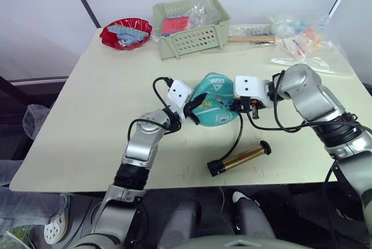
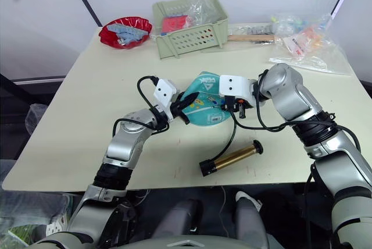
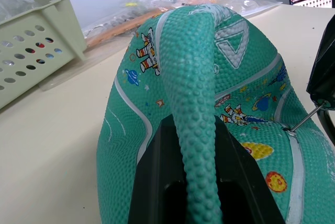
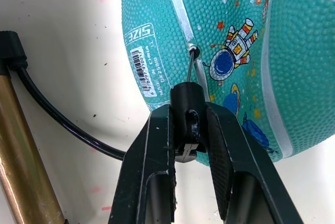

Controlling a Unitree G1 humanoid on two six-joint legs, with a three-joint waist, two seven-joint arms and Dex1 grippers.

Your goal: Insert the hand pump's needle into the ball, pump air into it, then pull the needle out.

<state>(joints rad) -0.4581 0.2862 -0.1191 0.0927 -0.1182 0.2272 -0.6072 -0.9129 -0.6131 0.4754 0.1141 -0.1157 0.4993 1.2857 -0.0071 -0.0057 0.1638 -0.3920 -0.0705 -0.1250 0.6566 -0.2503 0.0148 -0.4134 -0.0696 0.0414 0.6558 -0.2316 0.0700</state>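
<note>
Needle (image 4: 190, 63) points straight into ball (image 4: 230, 41) valve.

A pale cream bench (image 1: 87, 115) carries everything. At its far left corner sits a red bowl (image 1: 125, 32) holding small blue-and-white packets. Just beside it, toward the middle of the far edge, stands a pale green perforated basket (image 1: 192, 36) with a red item and crumpled clear plastic inside. A wooden stick (image 1: 250, 39) lies just beside the basket's right end. Clear plastic bags (image 1: 308, 42) with colourful contents lie spread over the far right corner. Faint red marks dot the bench's near edge.
</note>
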